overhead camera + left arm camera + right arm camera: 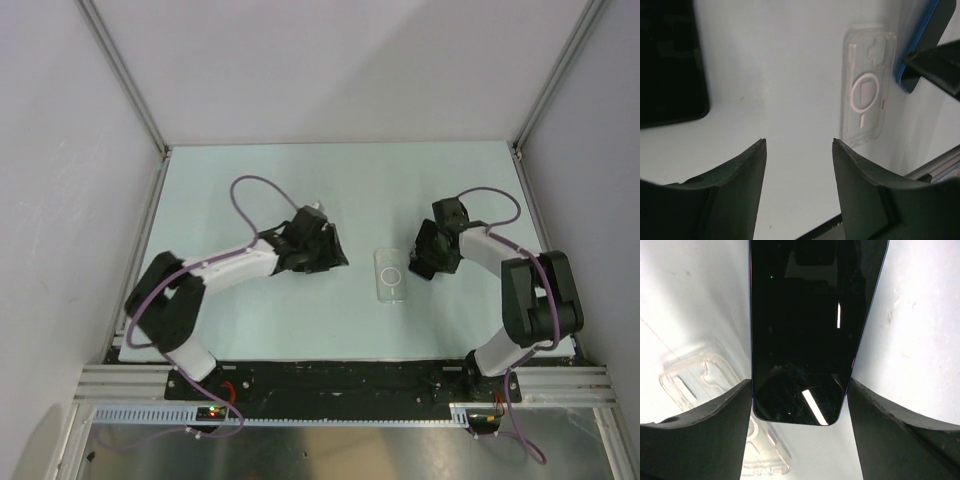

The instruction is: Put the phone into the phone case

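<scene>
Soft, even overhead light on the table [260, 320], with only faint shadows under the arms. In the right wrist view the white ground is nearly blown out, and 2 glare streaks cut across the phone [805, 330] screen. In the left wrist view the left gripper [799, 142] is blurred up close and the phone case [867, 90] looks hazy.

The left pincer [799, 142] stands with its two dark fingers [730, 190] apart, with only bare white counter [775, 75] between them. Beyond the right finger the clear phone case [866, 92] lies flat, its ring mark and short line showing. A blue-edged phone [921, 37] hangs just beside the case's upper right edge, with another pincer's finger [937, 62] against it. A black slab [667, 65] fills the upper left.
</scene>
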Motion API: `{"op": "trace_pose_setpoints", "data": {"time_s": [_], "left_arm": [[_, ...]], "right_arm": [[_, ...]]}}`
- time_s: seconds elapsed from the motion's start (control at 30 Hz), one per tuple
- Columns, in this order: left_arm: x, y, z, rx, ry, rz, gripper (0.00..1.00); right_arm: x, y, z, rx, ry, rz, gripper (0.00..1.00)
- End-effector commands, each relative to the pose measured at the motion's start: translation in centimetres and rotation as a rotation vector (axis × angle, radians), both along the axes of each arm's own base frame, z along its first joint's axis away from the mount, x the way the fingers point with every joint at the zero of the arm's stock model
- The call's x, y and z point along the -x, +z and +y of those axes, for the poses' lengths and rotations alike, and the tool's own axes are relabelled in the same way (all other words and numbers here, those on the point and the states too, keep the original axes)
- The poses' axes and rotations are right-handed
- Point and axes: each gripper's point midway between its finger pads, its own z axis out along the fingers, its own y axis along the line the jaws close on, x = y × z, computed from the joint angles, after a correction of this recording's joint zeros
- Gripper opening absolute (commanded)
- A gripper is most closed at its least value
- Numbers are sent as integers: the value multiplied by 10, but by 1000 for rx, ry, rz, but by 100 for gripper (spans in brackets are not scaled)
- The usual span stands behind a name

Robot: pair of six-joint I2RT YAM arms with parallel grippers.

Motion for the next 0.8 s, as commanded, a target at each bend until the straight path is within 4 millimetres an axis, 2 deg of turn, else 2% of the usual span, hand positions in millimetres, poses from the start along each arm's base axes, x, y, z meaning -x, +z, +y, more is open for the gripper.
{"op": "trace_pose_setpoints", "data": {"time_s": [0.0,0.13,0.33,0.57,0.77], "left_arm": [[-31,6,-40,-27,-19,-91,59],[-37,-10,-69,-63,-64,-88,58],[-35,-33,-88,-95,-88,-62,57],[-30,-52,-88,-112,-67,-19,49],[-27,-60,-86,-119,-58,2,44]], "right_arm": [[36,-6,8,-87,7,78,54],[43,0,8,-114,11,51,54],[49,14,15,-127,58,-30,54],[52,29,30,-121,141,-97,54],[54,33,46,-93,230,-133,54]]}}
